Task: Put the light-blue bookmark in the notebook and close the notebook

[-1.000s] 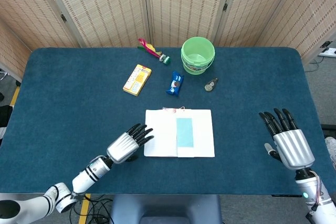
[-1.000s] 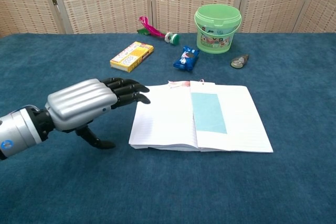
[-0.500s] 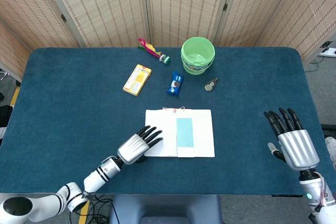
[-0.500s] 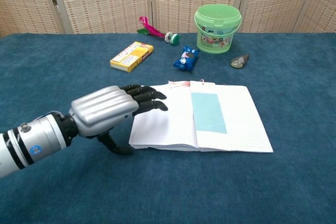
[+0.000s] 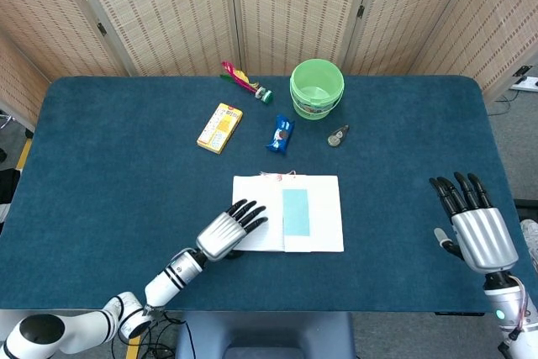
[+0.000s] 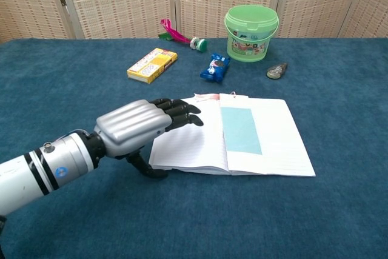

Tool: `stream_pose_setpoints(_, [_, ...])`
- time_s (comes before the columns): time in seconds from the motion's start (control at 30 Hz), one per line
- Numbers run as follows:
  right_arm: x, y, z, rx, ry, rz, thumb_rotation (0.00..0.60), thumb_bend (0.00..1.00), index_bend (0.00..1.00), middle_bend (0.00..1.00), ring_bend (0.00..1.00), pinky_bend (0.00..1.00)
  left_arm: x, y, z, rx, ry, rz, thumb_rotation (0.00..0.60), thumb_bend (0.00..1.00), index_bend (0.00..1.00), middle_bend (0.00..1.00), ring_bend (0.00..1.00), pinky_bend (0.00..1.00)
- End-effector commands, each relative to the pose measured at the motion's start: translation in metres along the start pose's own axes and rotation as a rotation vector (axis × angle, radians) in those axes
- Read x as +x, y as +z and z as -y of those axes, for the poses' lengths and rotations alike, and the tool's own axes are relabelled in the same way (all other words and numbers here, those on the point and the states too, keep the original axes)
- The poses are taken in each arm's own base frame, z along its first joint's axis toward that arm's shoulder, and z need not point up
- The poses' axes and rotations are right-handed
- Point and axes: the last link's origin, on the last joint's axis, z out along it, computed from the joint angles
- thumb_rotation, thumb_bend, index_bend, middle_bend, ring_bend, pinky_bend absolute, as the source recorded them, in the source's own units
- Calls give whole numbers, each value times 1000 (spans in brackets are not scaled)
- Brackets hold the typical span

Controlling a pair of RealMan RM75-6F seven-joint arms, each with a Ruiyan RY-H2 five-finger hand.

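The white notebook (image 5: 313,233) (image 6: 273,144) lies open and flat in the middle of the table. The light-blue bookmark (image 5: 295,212) (image 6: 240,130) lies on its right page, close to the spine. My left hand (image 5: 229,229) (image 6: 142,123) hovers palm down over the notebook's left page, fingers stretched toward the spine, thumb down by the page's left edge; it holds nothing. My right hand (image 5: 472,224) is open, fingers spread, far right of the notebook near the table's right edge, and shows only in the head view.
At the back stand a green bucket (image 5: 317,88) (image 6: 251,31), a blue snack packet (image 5: 282,134) (image 6: 214,68), a yellow box (image 5: 219,127) (image 6: 152,65), a small grey object (image 5: 337,136) (image 6: 276,71) and a pink-and-green toy (image 5: 244,81) (image 6: 179,34).
My left hand has moved right, from beside the notebook's left edge to over its left page. My right hand has drifted slightly right and toward the near edge. Notebook and bookmark have not moved.
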Motion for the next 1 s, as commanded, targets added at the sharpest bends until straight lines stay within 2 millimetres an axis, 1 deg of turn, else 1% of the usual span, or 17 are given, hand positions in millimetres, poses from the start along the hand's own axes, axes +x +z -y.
stream_pose_setpoints(0.03, [0, 0, -1, -3, 1, 1, 600, 206, 0, 125, 0, 0, 1, 2, 0, 5, -3, -10, 600, 187, 175, 92, 65, 137])
stream_pose_setpoints(0.3, [0, 0, -1, -1, 5, -3, 600, 206, 0, 125, 0, 0, 2, 5, 3, 17, -17, -60, 600, 186, 270, 99, 66, 137])
stream_pose_setpoints(0.43, [0, -2, -3, -8, 7, -5, 600, 205, 0, 125, 0, 0, 1, 10, 2, 12, -34, -82, 600, 186, 328, 128, 76, 137])
stream_pose_setpoints(0.5, [1, -2, -4, -11, 9, -8, 600, 205, 0, 125, 0, 0, 1, 12, 2, 7, -35, -98, 600, 194, 370, 157, 103, 137])
stream_pose_setpoints(0.57, [1, -3, -5, -12, 11, -10, 600, 203, 0, 125, 0, 0, 0, 13, 3, 1, -33, -108, 600, 227, 403, 175, 116, 137])
stream_pose_setpoints(0.7, [2, -4, -5, -12, 11, -12, 600, 201, 0, 125, 0, 0, -1, 16, 5, -12, -40, -121, 600, 337, 480, 207, 132, 138])
stream_pose_setpoints(0.9, [3, -6, -7, -15, 14, -18, 600, 201, 0, 125, 0, 0, 0, 19, 4, -45, -37, -134, 600, 430, 557, 239, 149, 139])
stream_pose_setpoints(1.0, [4, -7, -9, -18, 16, -21, 600, 201, 0, 125, 0, 0, 1, 20, 2, -59, -34, -135, 600, 470, 578, 246, 151, 139])
